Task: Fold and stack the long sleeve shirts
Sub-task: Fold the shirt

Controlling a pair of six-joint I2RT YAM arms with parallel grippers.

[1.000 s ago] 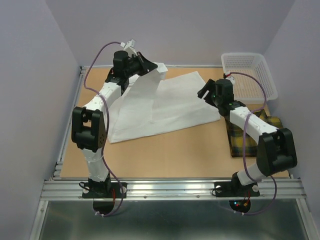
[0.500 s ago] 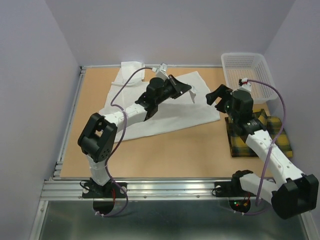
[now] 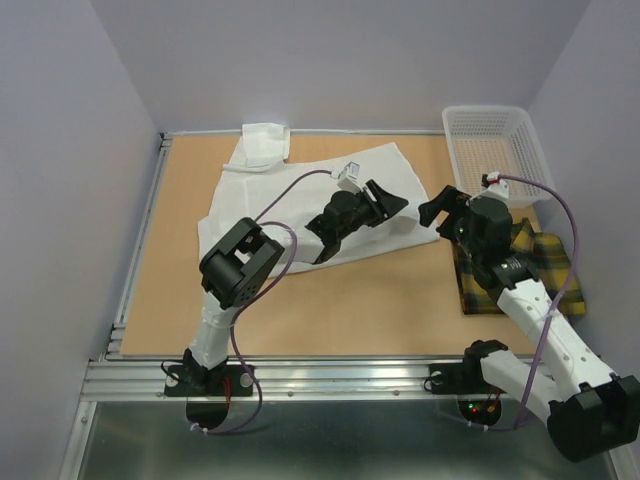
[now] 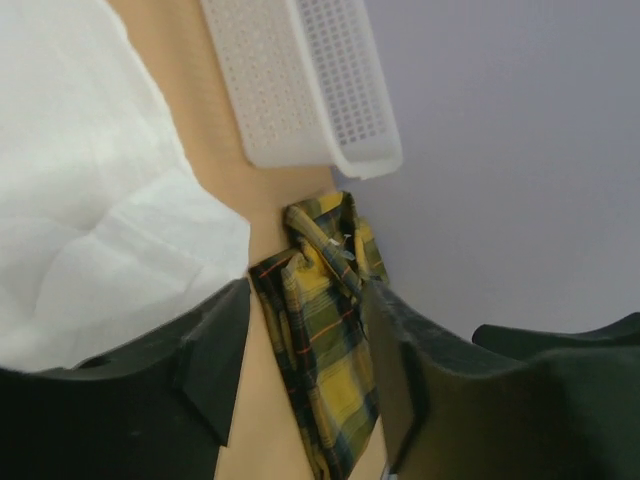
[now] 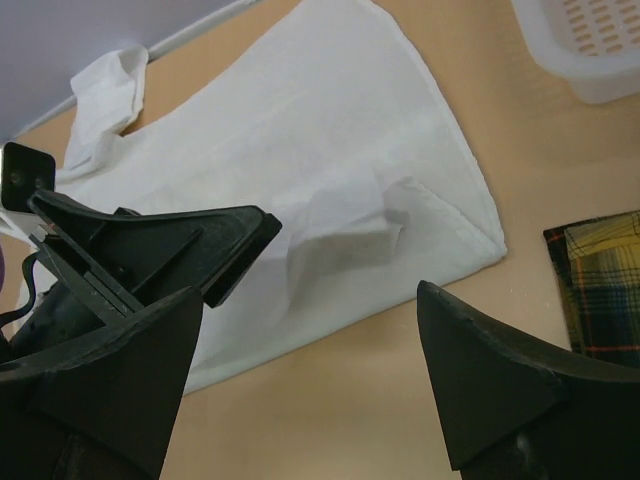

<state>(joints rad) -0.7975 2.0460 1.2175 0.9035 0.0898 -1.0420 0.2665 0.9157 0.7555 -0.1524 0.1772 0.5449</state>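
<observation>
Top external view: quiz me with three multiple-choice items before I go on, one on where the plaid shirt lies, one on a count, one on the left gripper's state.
1. Where does the plaid shirt lie?
A) in the basket
B) on the table, just in front of the basket
C) on top of the white shirt

2. How many shirts are in view?
A) one
B) two
C) three

3. The left gripper is:
A) open, holding nothing
B) shut on a sleeve
C) shut on the basket's rim

Answers:
1 B: it rests on the wood at the basket's near end.
2 B: only the white shirt and the plaid shirt show.
3 A: the left wrist view shows its fingers apart with nothing gripped.
</observation>
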